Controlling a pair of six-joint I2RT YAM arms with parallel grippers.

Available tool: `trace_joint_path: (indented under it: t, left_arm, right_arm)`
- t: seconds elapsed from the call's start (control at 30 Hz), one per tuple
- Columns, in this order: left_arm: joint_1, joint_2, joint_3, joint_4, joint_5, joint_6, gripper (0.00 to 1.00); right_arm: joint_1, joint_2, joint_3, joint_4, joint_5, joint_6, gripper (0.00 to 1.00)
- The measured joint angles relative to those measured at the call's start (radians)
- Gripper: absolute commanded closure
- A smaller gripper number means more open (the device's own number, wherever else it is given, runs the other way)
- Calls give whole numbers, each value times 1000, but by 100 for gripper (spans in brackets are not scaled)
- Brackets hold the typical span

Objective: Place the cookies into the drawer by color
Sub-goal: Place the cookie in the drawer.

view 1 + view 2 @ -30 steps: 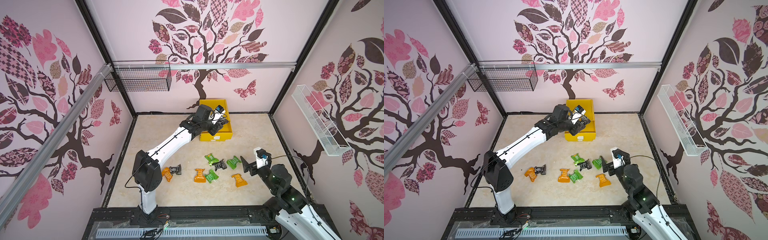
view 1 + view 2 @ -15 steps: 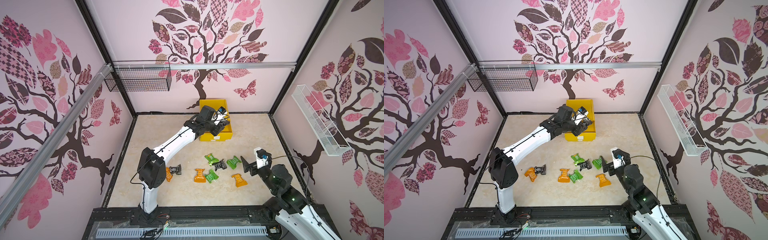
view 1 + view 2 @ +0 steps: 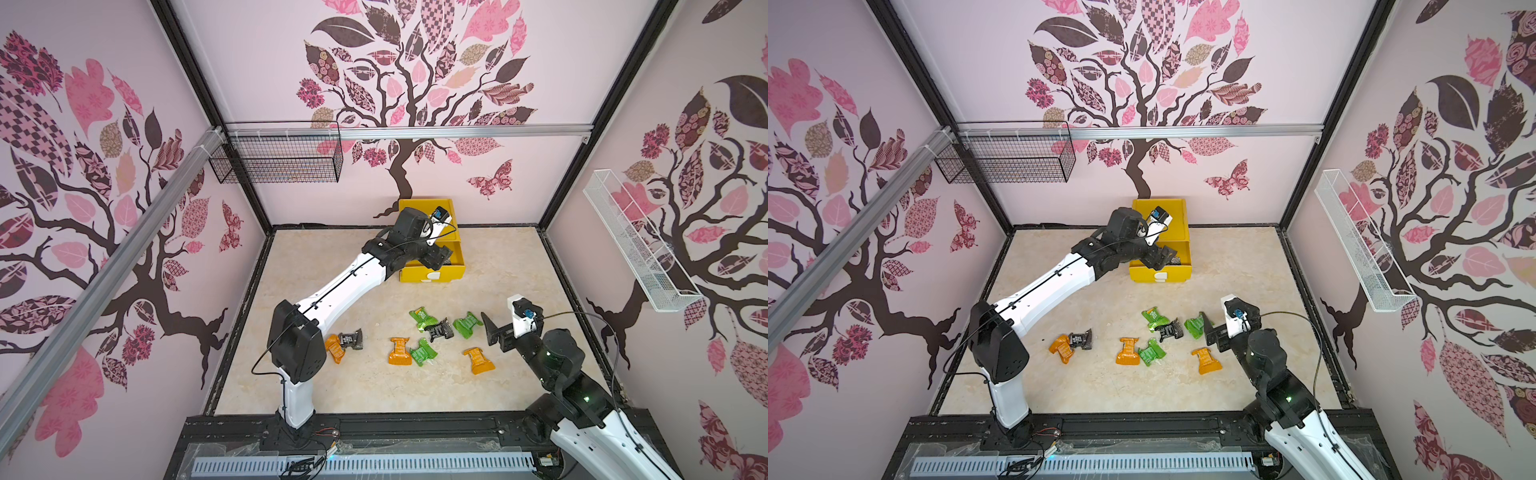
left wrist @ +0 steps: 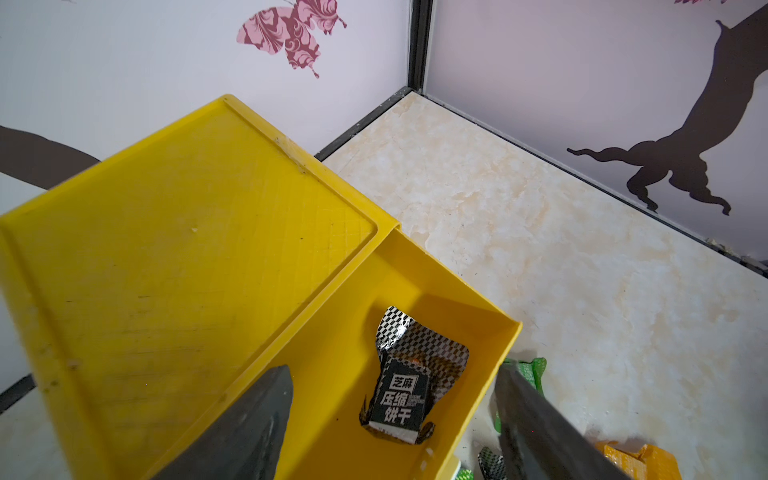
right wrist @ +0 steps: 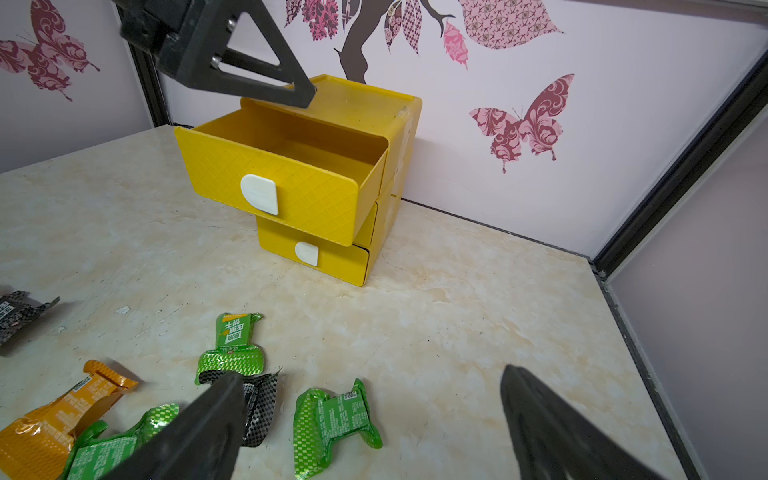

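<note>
The yellow drawer (image 3: 428, 272) cabinet stands against the back wall with its top drawer (image 5: 291, 183) pulled out. My left gripper (image 4: 392, 368) hangs open just above that drawer, and a black cookie (image 4: 401, 399) lies loose on its floor below the jaws. In both top views the left gripper (image 3: 1160, 259) covers most of the drawer. Several cookies lie on the table: green (image 3: 467, 324), black (image 3: 440, 330), orange (image 3: 480, 359). My right gripper (image 5: 372, 374) is open and empty, high over the table beside a green cookie (image 5: 332, 419).
An orange packet (image 3: 334, 347) and a black packet (image 3: 352, 340) lie by the left arm's base. A black wire basket (image 3: 278, 158) hangs on the back wall and a white one (image 3: 636, 245) on the right wall. The lower drawer (image 5: 311, 253) is closed.
My left gripper has opened over the top drawer and let the black cookie drop inside. The right arm has not moved.
</note>
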Motion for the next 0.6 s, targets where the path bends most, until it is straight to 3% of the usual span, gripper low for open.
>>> trace_joint_path:
  t: [0.37,0.6]
  left_arm:
    - [5,-230,-167,5,-53,59,4]
    - [66,-366,-312,-9,-60,90,3]
  right_arm:
    - [0,23,0,-10,-30,8,1]
    - [0,61,2,-16,-71,35,1]
